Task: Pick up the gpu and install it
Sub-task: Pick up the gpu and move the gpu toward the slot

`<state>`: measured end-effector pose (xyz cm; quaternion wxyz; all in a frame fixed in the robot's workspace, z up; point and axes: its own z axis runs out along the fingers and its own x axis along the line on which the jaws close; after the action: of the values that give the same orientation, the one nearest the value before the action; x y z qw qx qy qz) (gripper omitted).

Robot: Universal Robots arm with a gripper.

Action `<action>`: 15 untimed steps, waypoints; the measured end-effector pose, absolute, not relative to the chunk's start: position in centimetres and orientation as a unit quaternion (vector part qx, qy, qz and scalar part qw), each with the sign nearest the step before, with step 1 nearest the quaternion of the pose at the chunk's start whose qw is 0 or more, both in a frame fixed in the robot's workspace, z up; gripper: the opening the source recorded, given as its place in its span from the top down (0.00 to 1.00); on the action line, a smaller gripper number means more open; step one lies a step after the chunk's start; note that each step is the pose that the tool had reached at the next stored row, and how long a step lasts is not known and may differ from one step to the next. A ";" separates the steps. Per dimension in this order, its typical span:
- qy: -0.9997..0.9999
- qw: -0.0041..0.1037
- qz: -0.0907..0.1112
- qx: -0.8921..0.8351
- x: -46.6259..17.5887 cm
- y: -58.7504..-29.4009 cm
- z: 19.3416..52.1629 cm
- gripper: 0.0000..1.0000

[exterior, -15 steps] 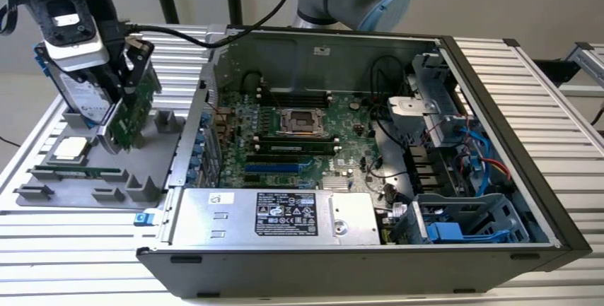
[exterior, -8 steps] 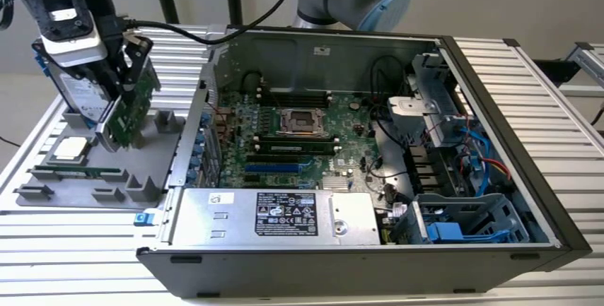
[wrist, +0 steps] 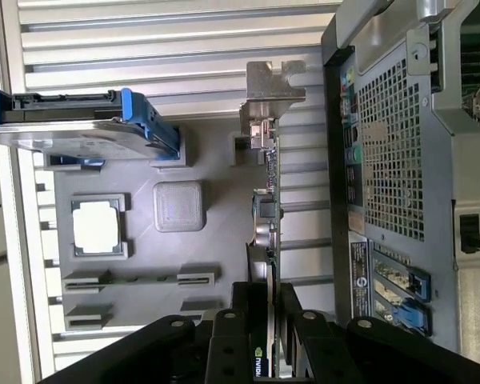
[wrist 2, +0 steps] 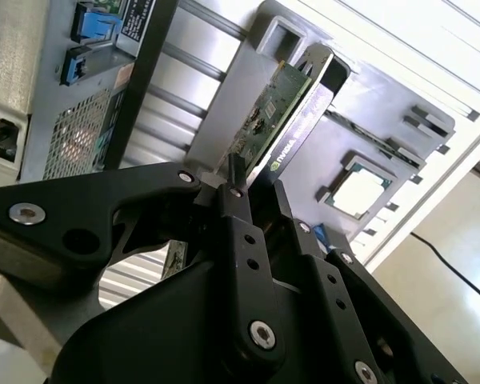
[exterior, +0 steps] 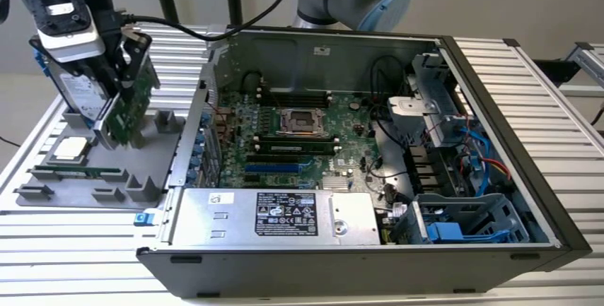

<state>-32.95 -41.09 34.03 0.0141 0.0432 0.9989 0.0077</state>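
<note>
The gpu [exterior: 129, 108] is a green card that stands on edge, slightly tilted, over the grey parts tray [exterior: 56, 196] at the exterior view's left. My gripper [exterior: 121, 66] comes down from above and is shut on the card's upper edge. In the second wrist view the black fingers [wrist 2: 238, 232] clamp the gpu [wrist 2: 282, 112] from both sides. In the first wrist view the gpu [wrist: 269, 200] shows edge-on, its silver bracket [wrist: 274, 84] at the far end, the gripper [wrist: 268, 304] shut on it. I cannot tell whether the card's lower edge touches the tray.
The open computer case [exterior: 528, 179] lies to the exterior view's right of the tray, motherboard [exterior: 293, 136] exposed, power supply [exterior: 274, 214] near the front. On the tray stand a silver hard drive with blue rails [wrist: 72, 132], a processor chip [wrist: 98, 226] and a memory stick [wrist: 144, 279].
</note>
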 end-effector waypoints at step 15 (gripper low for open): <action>0.999 0.014 0.008 0.043 -33.0 -41.1 35.2 1.00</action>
<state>-32.96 -41.09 35.17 0.0141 0.0432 0.9989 0.0076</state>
